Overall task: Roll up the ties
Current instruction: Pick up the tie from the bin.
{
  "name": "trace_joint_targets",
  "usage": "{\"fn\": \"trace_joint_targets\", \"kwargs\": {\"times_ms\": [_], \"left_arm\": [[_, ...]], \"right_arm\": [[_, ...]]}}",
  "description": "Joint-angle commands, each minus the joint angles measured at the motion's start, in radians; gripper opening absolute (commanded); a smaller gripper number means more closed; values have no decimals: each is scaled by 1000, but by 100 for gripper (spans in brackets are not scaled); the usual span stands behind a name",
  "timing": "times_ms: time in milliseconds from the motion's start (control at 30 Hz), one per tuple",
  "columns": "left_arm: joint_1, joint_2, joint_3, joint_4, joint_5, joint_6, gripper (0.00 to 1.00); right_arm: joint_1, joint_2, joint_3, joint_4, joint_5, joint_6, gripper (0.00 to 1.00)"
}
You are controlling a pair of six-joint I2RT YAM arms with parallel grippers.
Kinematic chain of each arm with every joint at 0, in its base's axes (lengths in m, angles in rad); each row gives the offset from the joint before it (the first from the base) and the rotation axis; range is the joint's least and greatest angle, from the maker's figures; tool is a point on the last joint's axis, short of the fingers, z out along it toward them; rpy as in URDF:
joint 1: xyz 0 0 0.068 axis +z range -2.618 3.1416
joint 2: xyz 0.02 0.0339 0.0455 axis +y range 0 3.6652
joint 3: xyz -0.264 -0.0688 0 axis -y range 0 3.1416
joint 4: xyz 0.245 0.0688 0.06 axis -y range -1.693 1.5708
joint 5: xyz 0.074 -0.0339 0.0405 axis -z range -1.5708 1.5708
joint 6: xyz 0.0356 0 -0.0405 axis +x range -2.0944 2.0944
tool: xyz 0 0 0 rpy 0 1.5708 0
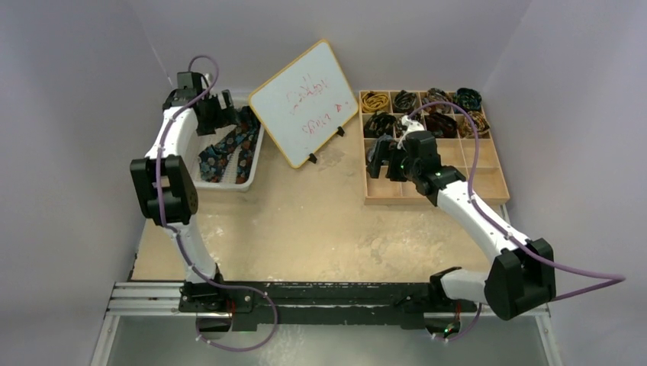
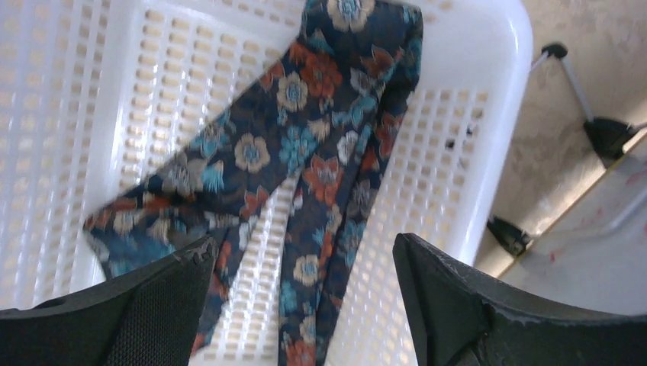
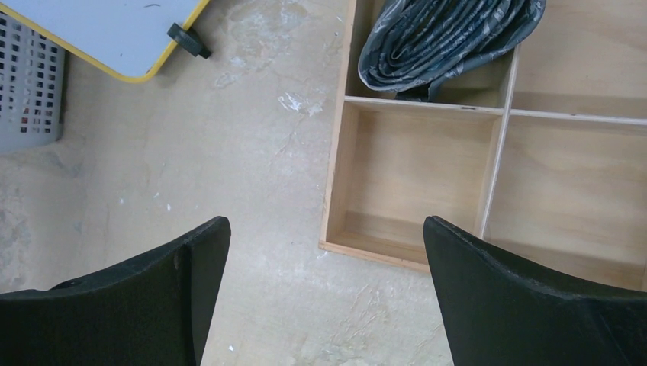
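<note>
A navy floral tie [image 2: 320, 145] lies folded flat in the white perforated basket [image 2: 473, 137]; it also shows in the top view [image 1: 229, 145] in the basket [image 1: 229, 185]. My left gripper [image 2: 305, 252] is open and hovers just above the tie, empty. Several rolled ties [image 1: 404, 101] sit in the far cells of the wooden compartment tray [image 1: 488, 194]. A grey-blue rolled tie [image 3: 450, 38] fills one cell in the right wrist view. My right gripper [image 3: 326, 229] is open and empty, over the tray's left edge [image 3: 336, 191]; in the top view it [image 1: 379, 162] is over the tray's left cells.
A yellow-framed whiteboard [image 1: 303, 101] stands propped between basket and tray, with red writing; its foot [image 3: 187, 40] shows in the right wrist view. Empty tray cells [image 3: 412, 171] lie under my right gripper. The tabletop [image 1: 305, 221] is worn beige.
</note>
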Motion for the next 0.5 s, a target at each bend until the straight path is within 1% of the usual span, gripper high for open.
{"fn": "trace_joint_targets", "kwargs": {"times_ms": [0, 100, 200, 333, 467], "left_arm": [[23, 108, 116, 134, 156, -43, 85], [23, 181, 142, 213, 221, -62, 89], [21, 244, 155, 287, 279, -51, 90], [21, 273, 128, 368, 254, -15, 90], [19, 290, 78, 492, 228, 21, 91]], "right_arm": [[-1, 6, 47, -22, 30, -16, 99], [-1, 15, 56, -30, 35, -21, 99], [-1, 28, 55, -27, 49, -19, 99], [-1, 62, 47, -4, 40, -7, 99], [-1, 103, 51, -1, -3, -5, 99]]}}
